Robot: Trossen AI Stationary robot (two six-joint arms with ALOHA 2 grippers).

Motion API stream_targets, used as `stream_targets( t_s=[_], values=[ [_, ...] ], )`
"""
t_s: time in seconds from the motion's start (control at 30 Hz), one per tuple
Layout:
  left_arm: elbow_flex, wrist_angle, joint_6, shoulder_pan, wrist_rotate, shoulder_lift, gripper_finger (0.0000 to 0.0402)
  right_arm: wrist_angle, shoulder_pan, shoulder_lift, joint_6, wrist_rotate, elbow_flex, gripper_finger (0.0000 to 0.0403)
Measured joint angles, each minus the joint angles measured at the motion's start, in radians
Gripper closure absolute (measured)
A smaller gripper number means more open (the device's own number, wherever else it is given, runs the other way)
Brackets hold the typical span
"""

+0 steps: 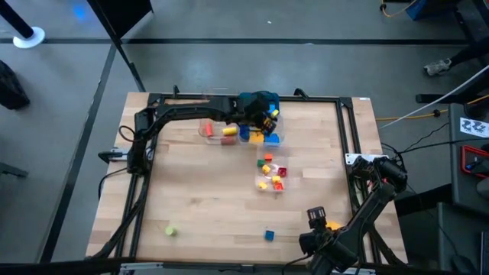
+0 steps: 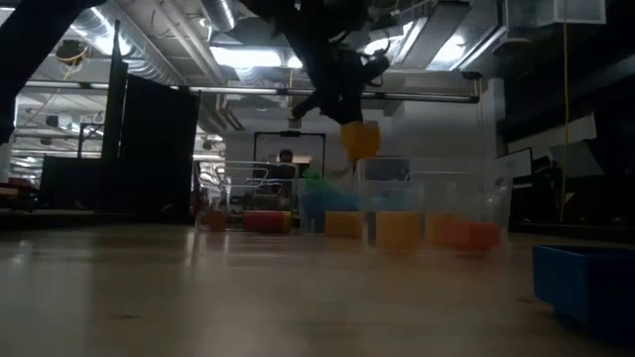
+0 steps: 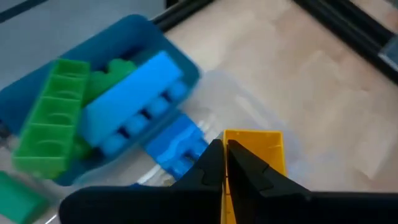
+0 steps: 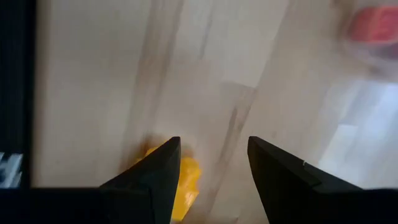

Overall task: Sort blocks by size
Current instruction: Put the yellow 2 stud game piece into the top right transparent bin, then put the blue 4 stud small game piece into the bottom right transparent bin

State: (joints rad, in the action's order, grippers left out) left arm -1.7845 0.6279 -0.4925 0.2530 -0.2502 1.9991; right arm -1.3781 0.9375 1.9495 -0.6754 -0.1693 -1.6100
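My left gripper (image 3: 225,155) reaches to the table's far middle, shut on a yellow block (image 2: 360,139) that hangs above the clear tubs (image 1: 263,139). Just beyond it, the teal tray (image 3: 180,56) holds green and blue long blocks (image 3: 134,102). My right gripper (image 4: 214,149) stands open near the table's near right, pointing down, with a yellow block (image 4: 185,179) on the wood beside one finger. A green block (image 1: 170,230) and a blue block (image 1: 269,235) lie loose near the front edge. My left gripper pinches the yellow block at its upper edge (image 3: 245,146) between the two fingertips, which stand almost together. The fingers slant down from above. The block hangs below them (image 2: 360,149), clear of the tubs and the table.
Three clear tubs stand in the table's middle and far middle: one with red and yellow blocks (image 1: 218,131), one with blue and yellow (image 1: 267,139), one with small mixed blocks (image 1: 272,175). A black frame (image 1: 348,130) borders the table. Bare wood lies at the left and near sides.
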Motion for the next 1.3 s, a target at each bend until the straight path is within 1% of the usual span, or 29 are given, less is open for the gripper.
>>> stream_targets(
  t_s=[0.1,0.2,0.37,0.47,0.6,0.67,0.73,0.83,0.9,1.0,1.1,1.17,1.3],
  values=[
    [0.013,0.01,-0.014,0.021,0.0,0.0,0.0393,0.001,-0.001,0.0,0.0,-0.088,0.0,0.0213],
    [0.019,0.014,-0.016,0.031,0.001,0.004,0.0387,0.0,-0.005,0.0,0.002,-0.138,0.0,0.0213],
    [0.043,0.007,0.006,0.042,0.004,0.006,0.0363,-0.001,-0.01,0.0,0.007,-0.156,0.001,0.0213],
    [0.06,0.011,-0.003,0.044,0.004,0.006,0.0335,0.018,-0.01,0.0,0.023,-0.162,0.002,0.0213],
    [0.062,0.012,-0.008,0.043,0.008,0.006,0.03,0.101,-0.01,0.0,0.026,-0.162,0.002,0.0213],
    [0.062,0.017,-0.021,0.04,0.049,0.0,0.0291,0.16,-0.01,0.0,0.027,-0.162,0.002,0.0213],
    [0.062,0.017,-0.029,0.034,0.118,-0.013,0.0289,0.218,-0.01,0.0,0.027,-0.162,0.002,0.0213],
    [0.062,0.025,-0.019,0.013,0.237,-0.057,0.0294,0.31,-0.01,0.0,0.028,-0.161,0.002,0.0213],
    [0.061,0.037,-0.017,-0.013,0.27,-0.082,0.03,0.374,-0.01,0.0,0.027,-0.162,0.002,0.0213],
    [0.062,0.049,-0.005,-0.065,0.268,-0.124,0.0307,0.466,-0.01,0.0,0.027,-0.182,0.002,0.0213],
    [0.061,0.047,0.003,-0.13,0.239,-0.172,0.0314,0.532,-0.016,0.004,0.026,-0.217,0.002,0.0213],
    [0.061,0.061,0.003,-0.18,0.197,-0.205,0.0318,0.553,-0.017,0.01,0.024,-0.237,0.002,0.0213],
    [0.061,0.138,-0.008,-0.289,0.069,-0.261,0.0326,0.598,-0.043,0.041,0.007,-0.248,0.002,0.0213]
  ],
)
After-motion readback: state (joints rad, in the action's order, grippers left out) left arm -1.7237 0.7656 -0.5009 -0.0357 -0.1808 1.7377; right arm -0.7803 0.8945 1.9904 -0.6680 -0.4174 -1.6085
